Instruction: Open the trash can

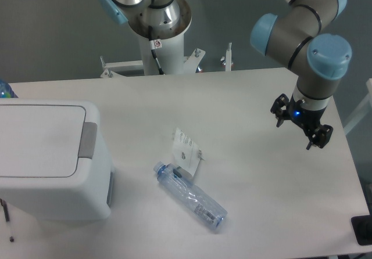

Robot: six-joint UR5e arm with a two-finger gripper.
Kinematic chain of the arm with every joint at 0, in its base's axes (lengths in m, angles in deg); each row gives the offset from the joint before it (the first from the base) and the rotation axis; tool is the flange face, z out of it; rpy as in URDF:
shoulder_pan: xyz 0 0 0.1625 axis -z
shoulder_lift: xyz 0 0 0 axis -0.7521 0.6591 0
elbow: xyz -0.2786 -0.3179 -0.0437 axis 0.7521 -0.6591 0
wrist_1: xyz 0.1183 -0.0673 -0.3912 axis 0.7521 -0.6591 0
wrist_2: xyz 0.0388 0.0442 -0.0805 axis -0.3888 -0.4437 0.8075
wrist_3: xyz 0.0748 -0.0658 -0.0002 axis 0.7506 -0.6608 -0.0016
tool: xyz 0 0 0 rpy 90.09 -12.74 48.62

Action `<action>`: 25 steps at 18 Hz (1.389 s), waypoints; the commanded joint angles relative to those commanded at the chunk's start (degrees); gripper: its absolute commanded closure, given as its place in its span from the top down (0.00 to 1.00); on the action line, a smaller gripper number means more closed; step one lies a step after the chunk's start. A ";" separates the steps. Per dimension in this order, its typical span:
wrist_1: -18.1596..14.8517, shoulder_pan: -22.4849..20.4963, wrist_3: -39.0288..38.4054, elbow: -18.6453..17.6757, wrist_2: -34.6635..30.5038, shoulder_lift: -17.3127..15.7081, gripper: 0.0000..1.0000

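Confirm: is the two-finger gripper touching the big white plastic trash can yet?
Apart. The fixed camera shows the gripper over the table's right side, the white boxy plastic trash can at the left edge, with the clear plastic bottle between them.

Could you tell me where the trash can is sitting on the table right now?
The trash can stands at the left edge of the camera view, lid shut, its grey push tab facing the plastic bottle, far from the gripper on the right.

Robotics lab: pedestal-mounted arm (302, 32); bare white table (244, 96); grey wall (52, 27).
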 joint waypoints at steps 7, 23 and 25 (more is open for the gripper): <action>1.49 1.85 -17.14 -0.61 7.45 0.00 1.00; 0.88 10.45 -46.16 5.71 14.07 3.25 1.00; 0.79 11.68 -49.32 6.24 13.99 3.25 1.00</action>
